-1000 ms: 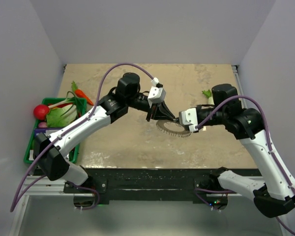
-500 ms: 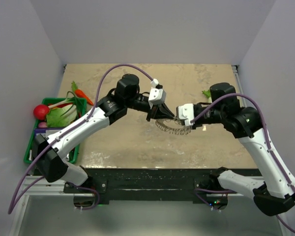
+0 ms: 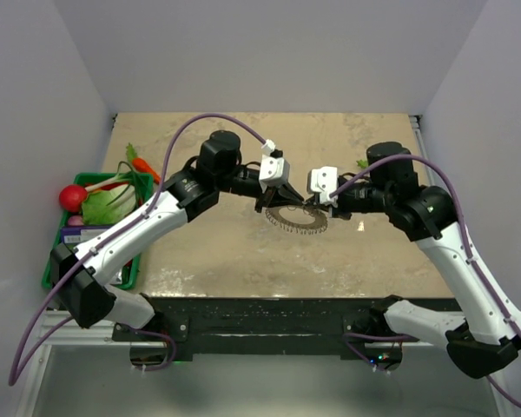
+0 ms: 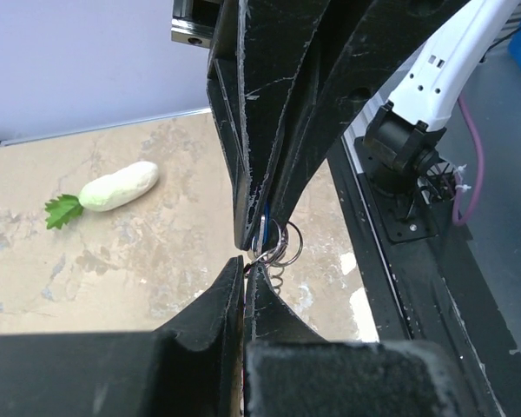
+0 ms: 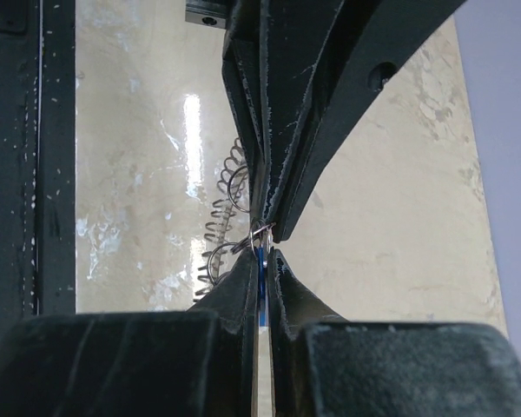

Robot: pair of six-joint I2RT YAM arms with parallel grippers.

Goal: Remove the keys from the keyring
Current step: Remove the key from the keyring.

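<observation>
The right tool [image 5: 264,254] was clenched on the blue-headed key [image 5: 260,271]. The left tool [image 4: 244,271] seemed clenched on the keyring [image 5: 217,228] at its small ring, tip to tip above the middle of the desk [image 3: 208,252]. Working the key slowly along the ring's split looked safest. The keyring hung as a grey coiled loop.

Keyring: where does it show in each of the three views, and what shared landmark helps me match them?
Top external: the keyring, a grey coil loop, mid-picture between the left hand and right hand.
Left wrist: centre, small rings and coil at the meeting fingertips.
Right wrist: just left of centre, coil beside the blue key.
Shared landmark: the mottled beige table behind it in every view.
</observation>
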